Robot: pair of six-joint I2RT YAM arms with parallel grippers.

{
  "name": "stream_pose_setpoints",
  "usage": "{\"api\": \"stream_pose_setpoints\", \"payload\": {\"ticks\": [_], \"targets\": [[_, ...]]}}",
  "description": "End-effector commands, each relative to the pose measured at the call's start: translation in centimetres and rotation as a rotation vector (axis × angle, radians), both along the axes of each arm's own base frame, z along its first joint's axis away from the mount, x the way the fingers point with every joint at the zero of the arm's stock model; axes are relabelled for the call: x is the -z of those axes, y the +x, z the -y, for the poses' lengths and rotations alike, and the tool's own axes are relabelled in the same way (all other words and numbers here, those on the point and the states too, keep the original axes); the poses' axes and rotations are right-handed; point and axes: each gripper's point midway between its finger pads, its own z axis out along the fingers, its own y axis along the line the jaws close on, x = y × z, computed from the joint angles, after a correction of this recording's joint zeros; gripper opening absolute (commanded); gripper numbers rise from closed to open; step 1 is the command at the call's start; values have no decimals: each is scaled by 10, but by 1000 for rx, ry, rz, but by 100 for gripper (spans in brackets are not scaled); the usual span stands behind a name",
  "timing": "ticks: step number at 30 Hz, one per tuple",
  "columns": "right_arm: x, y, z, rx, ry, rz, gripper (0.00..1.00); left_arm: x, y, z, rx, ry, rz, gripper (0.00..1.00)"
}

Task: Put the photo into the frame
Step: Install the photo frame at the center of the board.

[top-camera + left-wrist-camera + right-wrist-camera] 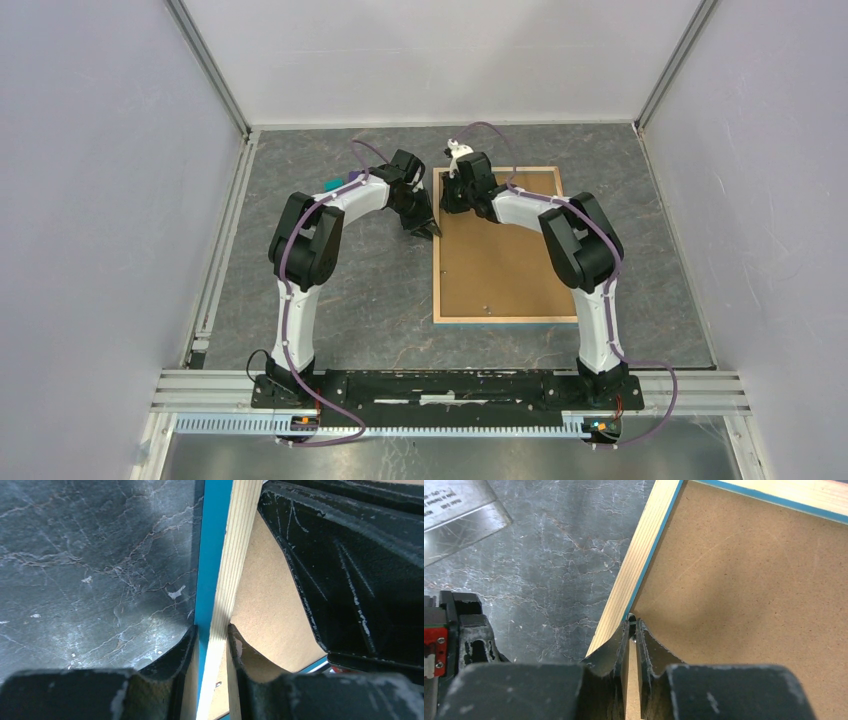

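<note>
The bench is a dark grey marbled table (330, 300) boxed in by plain pale walls, and from my station it is mostly bare slab. The frame (500, 319) lies face down just right of centre, its pale wood back up and a thin line of blue showing at the edges. The brown backing board (495, 260) sits flat inside it.

My left gripper (212, 632) is clamped across the frame's left rail about halfway along, one finger on the blue outer side and the other on the inner side against the board. My right gripper (633, 627) has its tips down at the seam where the board meets that same rail. Its jaws are drawn almost together. I cannot tell whether they pinch a small tab, the board's edge, or nothing.

The photo is not visible in any of my views. It may already lie under the board, or it may be off camera, and I cannot say which. My guess is that the work now is at the board, either lifting it out or securing it. If the print is not yet inside, loading it and closing the back are both left to do.

The only writing I can find is a few lines of small print on the metal housing of my left wrist camera, above the slab to the left, in the right wrist view. It is too blurred to read. I see no brand marks anywhere.
</note>
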Motion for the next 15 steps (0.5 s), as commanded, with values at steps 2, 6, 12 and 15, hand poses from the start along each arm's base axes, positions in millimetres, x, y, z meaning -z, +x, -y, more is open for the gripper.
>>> {"api": "stream_pose_setpoints", "payload": {"ticks": [2, 6, 12, 15], "targets": [[48, -18, 12, 3, -168, -110, 11, 6, -17, 1, 12, 21, -61, 6], [67, -23, 10, 15, -155, -196, 0, 5, -17, 2, 12, 17, -60, 6], [71, -20, 1, -21, -188, -240, 0, 3, -17, 3, 14, 13, -59, 6], [79, -32, -1, -87, -224, -254, 0, 2, -16, 2, 14, 11, -58, 6]]}}
